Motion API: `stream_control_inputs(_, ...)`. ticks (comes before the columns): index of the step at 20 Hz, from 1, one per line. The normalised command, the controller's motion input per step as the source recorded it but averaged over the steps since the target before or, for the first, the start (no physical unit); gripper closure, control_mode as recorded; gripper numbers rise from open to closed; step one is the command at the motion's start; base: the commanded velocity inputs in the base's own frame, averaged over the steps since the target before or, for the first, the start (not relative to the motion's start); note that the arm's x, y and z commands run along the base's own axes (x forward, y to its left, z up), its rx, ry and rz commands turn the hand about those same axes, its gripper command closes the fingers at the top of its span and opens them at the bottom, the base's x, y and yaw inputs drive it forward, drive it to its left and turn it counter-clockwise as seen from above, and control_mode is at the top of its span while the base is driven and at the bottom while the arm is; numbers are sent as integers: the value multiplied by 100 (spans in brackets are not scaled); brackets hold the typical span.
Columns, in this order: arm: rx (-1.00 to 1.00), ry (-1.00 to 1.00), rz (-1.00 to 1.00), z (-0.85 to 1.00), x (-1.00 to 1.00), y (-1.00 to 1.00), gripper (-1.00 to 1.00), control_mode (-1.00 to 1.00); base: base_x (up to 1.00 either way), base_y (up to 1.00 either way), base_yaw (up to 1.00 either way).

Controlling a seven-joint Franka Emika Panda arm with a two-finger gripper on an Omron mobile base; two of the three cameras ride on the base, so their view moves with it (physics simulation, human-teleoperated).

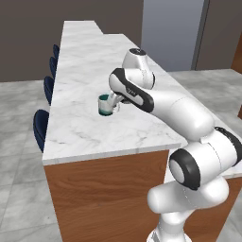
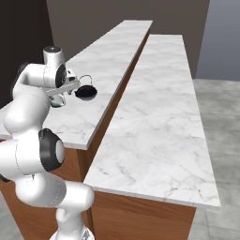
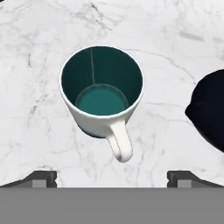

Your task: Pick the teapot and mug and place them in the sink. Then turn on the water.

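Your end effector (image 3: 112,178) hovers wide open and empty above the mug (image 3: 101,89), which stands upright on the white marble table (image 1: 80,123). Just beside it sits the teapot (image 2: 86,92). Dark walls and grey tiled floor (image 1: 19,189) surround you.

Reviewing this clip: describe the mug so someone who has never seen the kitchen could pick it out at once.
On the raised white marble counter, look just under the gripper, which hangs open above it. The mug is a short upright cup, pale outside and teal inside, with a loop handle. The teapot beside it is a dark, rounded, closed pot.
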Motion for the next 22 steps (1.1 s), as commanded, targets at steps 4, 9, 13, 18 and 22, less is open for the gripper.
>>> stream_control_inputs(4,0,0,1,-9,3,1,-100,-100,0,0,0)
stream_control_inputs(9,0,0,1,-7,7,1,-100,-100,0,0,0)
stream_control_inputs(13,0,0,0,-9,14,4,-100,-100,0,0,0)
stream_control_inputs(18,0,0,0,-6,16,1,-100,-100,0,0,0)
stream_control_inputs(22,0,0,0,-8,10,4,-100,-100,0,0,0)
